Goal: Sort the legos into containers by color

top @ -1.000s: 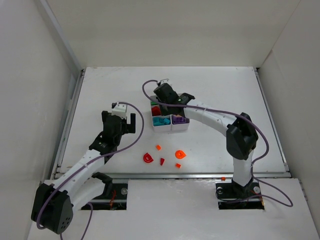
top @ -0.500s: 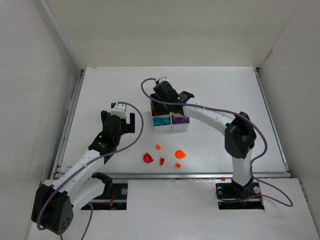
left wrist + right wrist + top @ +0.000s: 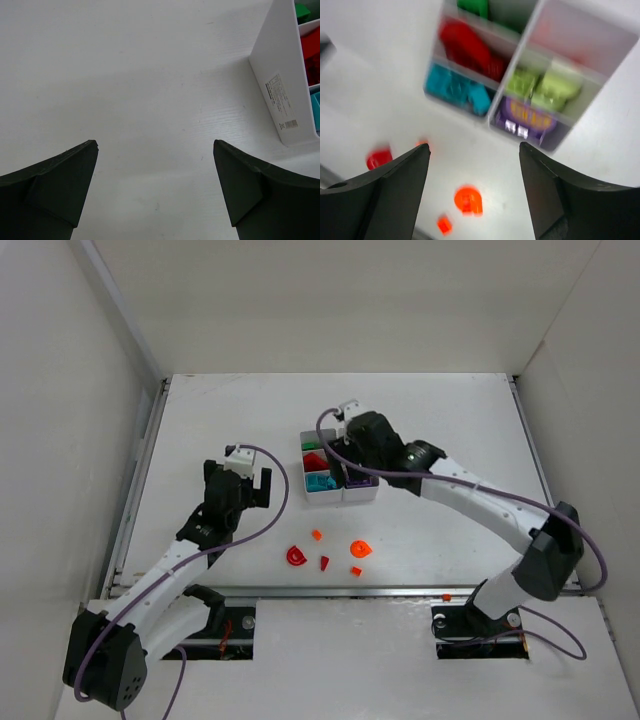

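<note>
The white containers (image 3: 361, 494) stand mid-table; its compartments hold dark green (image 3: 473, 6), red (image 3: 467, 47), teal (image 3: 457, 90), lime green (image 3: 545, 87) and purple (image 3: 527, 117) legos, and one compartment (image 3: 580, 37) looks empty. Loose legos lie nearer the arms: a red piece (image 3: 296, 556), a round orange one (image 3: 360, 549) and three small red or orange ones. My right gripper (image 3: 352, 465) (image 3: 474, 146) hangs open over the containers' near edge, nothing between its fingers. Left of the containers, my left gripper (image 3: 238, 472) (image 3: 155, 145) is wide open over bare table.
The containers' white side wall (image 3: 280, 95) with a label is to the right of the left fingers. A small orange piece (image 3: 446, 596) lies on the near ledge by the right arm's base. White walls enclose the table on three sides.
The right gripper went from shut to open and shifted right and nearer, from the far-left compartments toward the containers' near edge; its elbow swung right. The left arm stayed put.
</note>
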Tool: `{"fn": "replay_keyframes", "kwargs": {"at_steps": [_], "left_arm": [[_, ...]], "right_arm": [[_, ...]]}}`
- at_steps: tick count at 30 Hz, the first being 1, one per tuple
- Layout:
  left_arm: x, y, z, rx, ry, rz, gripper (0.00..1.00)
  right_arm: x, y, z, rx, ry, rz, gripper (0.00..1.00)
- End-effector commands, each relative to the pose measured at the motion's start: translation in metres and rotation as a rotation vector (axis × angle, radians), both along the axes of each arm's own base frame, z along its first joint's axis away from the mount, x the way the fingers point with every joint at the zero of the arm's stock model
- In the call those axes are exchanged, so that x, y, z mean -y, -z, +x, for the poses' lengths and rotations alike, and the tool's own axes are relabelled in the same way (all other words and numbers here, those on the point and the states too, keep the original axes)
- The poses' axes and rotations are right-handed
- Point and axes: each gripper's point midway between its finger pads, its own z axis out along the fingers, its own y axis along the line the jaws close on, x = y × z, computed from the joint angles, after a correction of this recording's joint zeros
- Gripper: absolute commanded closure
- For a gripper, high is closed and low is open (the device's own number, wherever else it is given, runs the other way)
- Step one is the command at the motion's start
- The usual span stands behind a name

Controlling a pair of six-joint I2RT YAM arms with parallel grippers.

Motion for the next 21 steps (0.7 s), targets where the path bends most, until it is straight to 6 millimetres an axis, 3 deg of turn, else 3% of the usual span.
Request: {"fn": "replay_keyframes", "kwargs": {"at_steps": [1, 4, 9, 12, 15, 21], "left_arm": [[-0.003, -0.006, 0.000, 0.032, 0.005, 0.006, 0.00], [-0.004, -0.006, -0.002, 0.032, 0.009, 0.015, 0.00], [-0.003, -0.007, -0.003, 0.031, 0.023, 0.021, 0.00], [-0.001, -0.007, -0.003, 0.029, 0.033, 0.017, 0.00], [0.001, -0.006, -0.004, 0.027, 0.037, 0.004, 0.00], [0.000, -0.007, -0.005, 0.027, 0.037, 0.004, 0.00]], "right_arm": [[0.021, 0.069, -0.061, -0.182, -0.066, -0.102, 0.23], [0.026, 0.095, -0.091, -0.231, -0.089, -0.093, 0.23], [0.036, 0.130, -0.106, -0.312, -0.071, -0.116, 0.23], [0.030, 0.150, -0.120, -0.343, -0.128, -0.171, 0.31], [0.021, 0.162, -0.128, -0.365, -0.153, -0.159, 0.34], [0.011, 0.167, -0.123, -0.363, -0.154, -0.137, 0.43]]}}
